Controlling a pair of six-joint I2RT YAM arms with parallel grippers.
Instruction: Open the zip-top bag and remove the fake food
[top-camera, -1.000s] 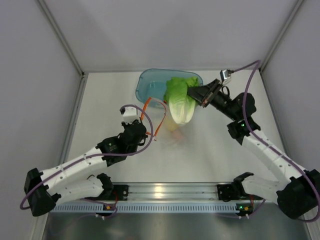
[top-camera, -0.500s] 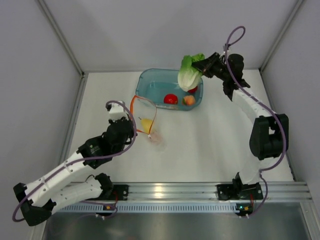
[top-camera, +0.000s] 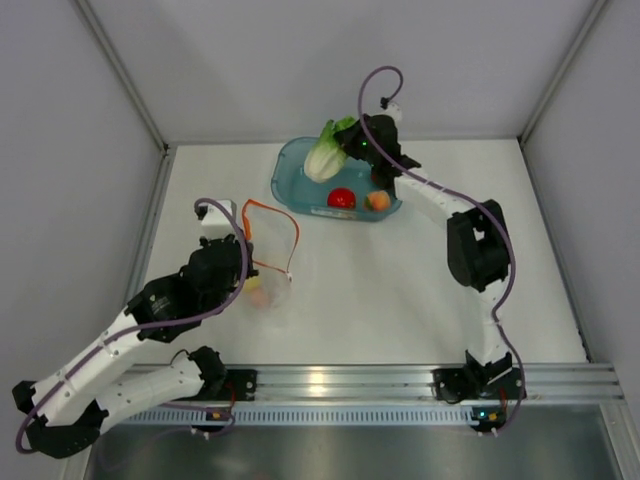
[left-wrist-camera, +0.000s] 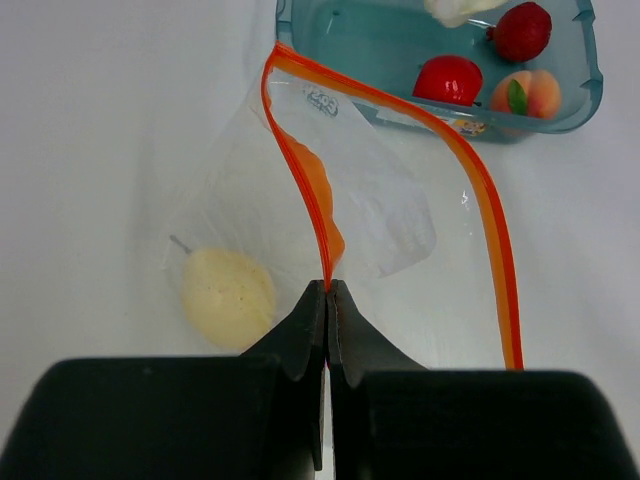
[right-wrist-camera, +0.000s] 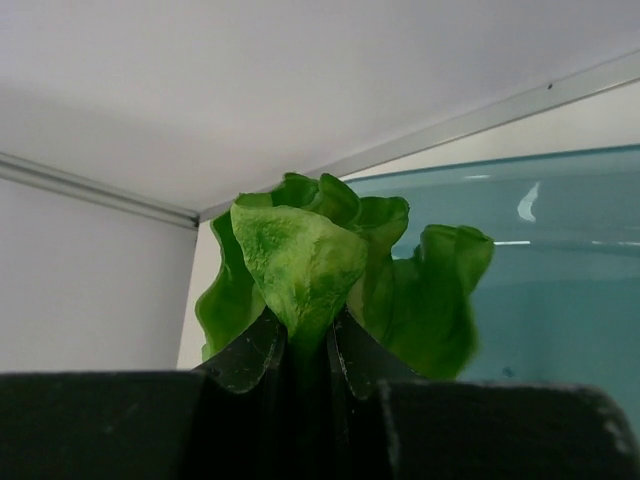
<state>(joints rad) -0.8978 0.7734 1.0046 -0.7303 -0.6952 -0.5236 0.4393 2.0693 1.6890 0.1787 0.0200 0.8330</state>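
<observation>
The clear zip-top bag (top-camera: 272, 262) with its orange-red zip strip (left-wrist-camera: 300, 165) lies open on the table's left. My left gripper (left-wrist-camera: 327, 287) is shut on the strip, also seen in the top view (top-camera: 245, 240). A yellow fruit (left-wrist-camera: 228, 295) and a small orange piece (left-wrist-camera: 318, 190) are inside the bag. My right gripper (right-wrist-camera: 305, 335) is shut on the green-white lettuce head (top-camera: 327, 152), holding it over the far left of the teal bin (top-camera: 288, 172). The lettuce (right-wrist-camera: 300, 265) fills the middle of the right wrist view. A red round piece (top-camera: 342, 198) and a peach (top-camera: 378, 200) lie in the bin.
The left wrist view shows the bin (left-wrist-camera: 590, 95) holding two red pieces (left-wrist-camera: 448, 78), the peach (left-wrist-camera: 528, 93) and the lettuce's white base (left-wrist-camera: 455, 8). White walls close in the table on the left, back and right. A metal rail (top-camera: 330, 380) runs along the near edge.
My right gripper has carried the lettuce down and back-left over the teal bin. My left gripper has pulled the bag toward the left.
</observation>
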